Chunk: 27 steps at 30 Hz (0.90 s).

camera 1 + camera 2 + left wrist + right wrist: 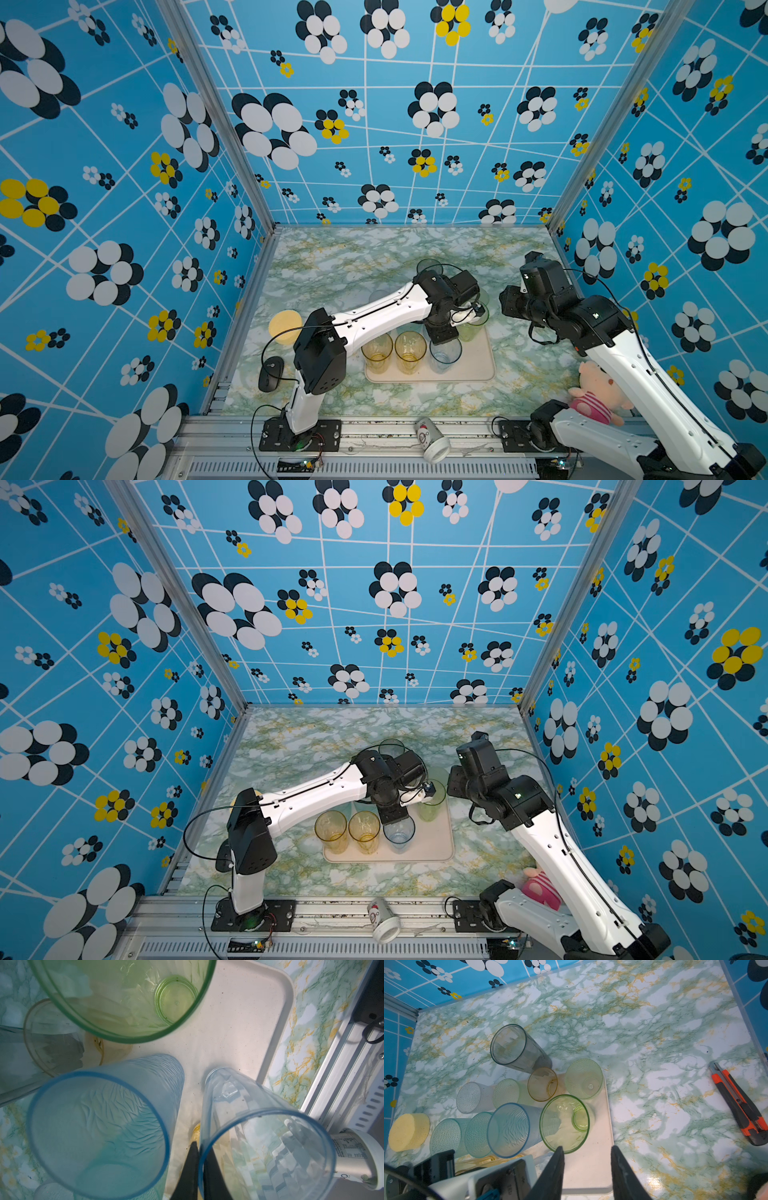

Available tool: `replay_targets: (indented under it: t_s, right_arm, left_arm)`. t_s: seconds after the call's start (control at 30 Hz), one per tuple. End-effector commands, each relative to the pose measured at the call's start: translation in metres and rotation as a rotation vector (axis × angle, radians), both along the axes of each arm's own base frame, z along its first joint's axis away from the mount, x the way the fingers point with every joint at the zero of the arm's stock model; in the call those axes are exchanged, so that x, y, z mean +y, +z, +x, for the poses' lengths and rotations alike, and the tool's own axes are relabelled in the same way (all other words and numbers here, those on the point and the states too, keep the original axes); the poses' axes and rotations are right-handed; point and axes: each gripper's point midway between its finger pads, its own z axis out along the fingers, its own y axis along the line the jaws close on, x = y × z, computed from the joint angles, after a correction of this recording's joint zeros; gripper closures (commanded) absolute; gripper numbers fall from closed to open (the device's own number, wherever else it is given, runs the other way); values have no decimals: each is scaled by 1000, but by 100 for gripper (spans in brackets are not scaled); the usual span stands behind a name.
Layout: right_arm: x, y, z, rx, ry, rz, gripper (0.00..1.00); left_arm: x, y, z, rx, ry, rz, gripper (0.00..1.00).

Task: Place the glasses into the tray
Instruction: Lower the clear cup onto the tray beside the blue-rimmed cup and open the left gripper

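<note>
I can read very little from here. Near the tray [591, 1172], the left arm's wrist housing [508, 1180] bears small letters that look like "LED". Off the tray, the white paper cup [353, 1155] carries a fine-print panel, too small for me to read.

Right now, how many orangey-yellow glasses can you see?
3. Two tall amber glasses stand side by side at the tray's front; a short amber glass stands farther back by the grey glass. The left arm may hide more.
</note>
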Motion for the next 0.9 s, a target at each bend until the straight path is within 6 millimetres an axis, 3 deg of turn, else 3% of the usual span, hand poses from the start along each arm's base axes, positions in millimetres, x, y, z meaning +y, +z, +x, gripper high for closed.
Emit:
replay_targets:
  t_s: [0.0,0.87]
  right_arm:
    - [-1,-4,1,6,3,-5,61]
    - [2,-6,3,16,10,5,61]
  left_arm:
    - [1,-6,2,6,-13,16,93]
    - [4,-2,3,-11,-4,7,80]
